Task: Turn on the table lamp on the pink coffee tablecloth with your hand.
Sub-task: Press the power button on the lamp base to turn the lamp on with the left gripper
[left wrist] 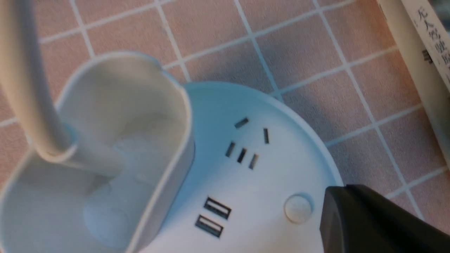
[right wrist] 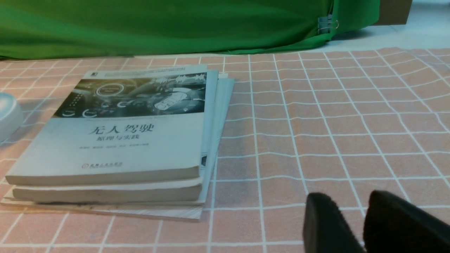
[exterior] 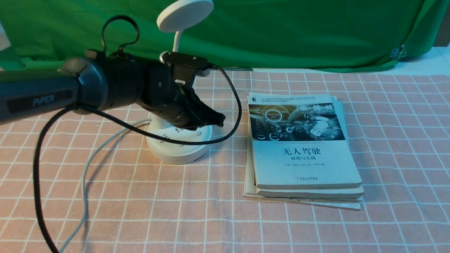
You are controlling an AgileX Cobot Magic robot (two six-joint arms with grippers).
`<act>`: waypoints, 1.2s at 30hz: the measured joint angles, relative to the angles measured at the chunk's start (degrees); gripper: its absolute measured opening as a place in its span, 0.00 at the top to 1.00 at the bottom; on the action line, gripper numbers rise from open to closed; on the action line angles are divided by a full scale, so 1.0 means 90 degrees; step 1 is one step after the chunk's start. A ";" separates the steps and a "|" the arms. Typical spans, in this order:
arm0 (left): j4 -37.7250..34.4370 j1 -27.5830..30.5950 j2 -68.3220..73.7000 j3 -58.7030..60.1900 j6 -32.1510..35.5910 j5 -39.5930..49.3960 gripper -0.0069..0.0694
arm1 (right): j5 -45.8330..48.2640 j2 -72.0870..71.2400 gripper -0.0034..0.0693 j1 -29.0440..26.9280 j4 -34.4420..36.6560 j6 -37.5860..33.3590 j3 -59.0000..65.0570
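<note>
The white table lamp stands on the pink coffee tablecloth (exterior: 386,140), left of centre. Its round disc head (exterior: 184,15) is up on the thin neck, and its round base (exterior: 175,151) lies below my arm. In the left wrist view the base shows sockets, two USB ports and a round button (left wrist: 298,209), beside the cup-like holder (left wrist: 105,147). My left gripper (exterior: 219,121) is shut and empty. Its tip (left wrist: 328,200) hovers at the base's right edge, right beside the button. My right gripper (right wrist: 346,211) is slightly open and empty, low over bare cloth.
A stack of books (exterior: 302,154) lies just right of the lamp and also shows in the right wrist view (right wrist: 116,140). The lamp's grey-white cord (exterior: 84,175) runs toward the front left. My arm's black cable loops over the base. A green cloth (exterior: 281,31) hangs behind.
</note>
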 joint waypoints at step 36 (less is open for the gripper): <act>0.0140 0.0012 0.0624 -0.0289 -0.0581 0.0395 0.91 | 0.0000 0.0000 0.62 0.0000 0.0000 0.0000 0.0000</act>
